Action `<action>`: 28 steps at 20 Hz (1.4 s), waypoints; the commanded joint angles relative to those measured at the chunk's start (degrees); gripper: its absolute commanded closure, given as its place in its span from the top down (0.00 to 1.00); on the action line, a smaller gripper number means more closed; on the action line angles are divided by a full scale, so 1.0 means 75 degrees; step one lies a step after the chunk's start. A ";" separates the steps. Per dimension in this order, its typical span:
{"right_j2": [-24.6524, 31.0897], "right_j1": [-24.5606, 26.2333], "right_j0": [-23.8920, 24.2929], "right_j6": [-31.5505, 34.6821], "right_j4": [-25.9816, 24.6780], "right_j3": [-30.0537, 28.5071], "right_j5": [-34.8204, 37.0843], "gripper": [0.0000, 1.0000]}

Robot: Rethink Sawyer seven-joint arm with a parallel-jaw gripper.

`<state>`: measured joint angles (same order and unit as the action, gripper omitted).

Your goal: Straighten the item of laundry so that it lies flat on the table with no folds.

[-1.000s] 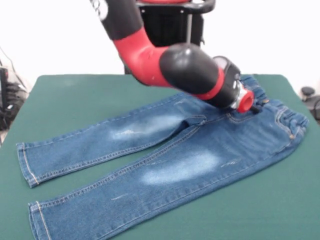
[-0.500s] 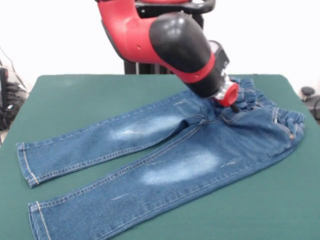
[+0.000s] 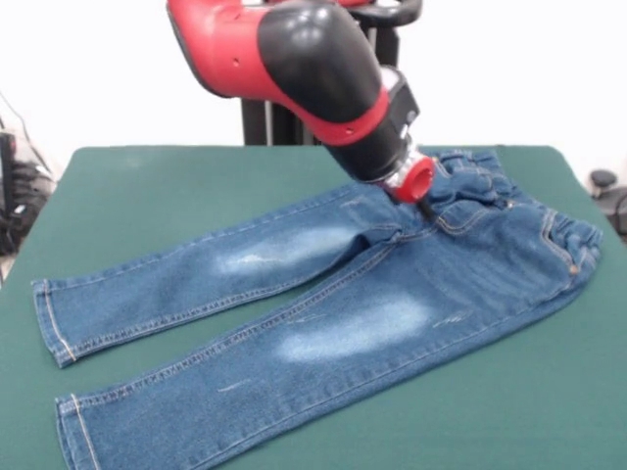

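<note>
Jeans (image 3: 333, 313) spread on table (image 3: 137, 186); gripper (image 3: 427, 208) near the crotch, a little above the fabric.

One jeans (image 3: 333, 304), one table (image 3: 127, 196), one arm (image 3: 304, 69).

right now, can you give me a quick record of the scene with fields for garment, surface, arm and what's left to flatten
garment: small blue denim jeans with faded pale thigh patches, front side up, both legs spread apart
surface: dark green felt-like table, jeans lying across it
arm: red and black arm reaching down over the waist area
claw: tip a little above the jeans near the crotch; open or shut cannot be told
left to flatten: elastic waistband looks bunched and rumpled; legs look mostly flat
</note>
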<state>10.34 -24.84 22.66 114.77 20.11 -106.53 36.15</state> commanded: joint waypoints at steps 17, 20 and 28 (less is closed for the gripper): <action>-0.0955 -0.1301 -0.0628 0.2372 0.0163 0.0437 0.1935 1.00; -0.1365 -0.1831 -0.0887 0.2744 -0.0070 0.0776 0.2926 1.00; -0.2316 -0.2475 -0.1522 0.3452 -0.0716 0.2155 0.5140 1.00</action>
<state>-2.70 -39.65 15.23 119.14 18.24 -99.78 61.79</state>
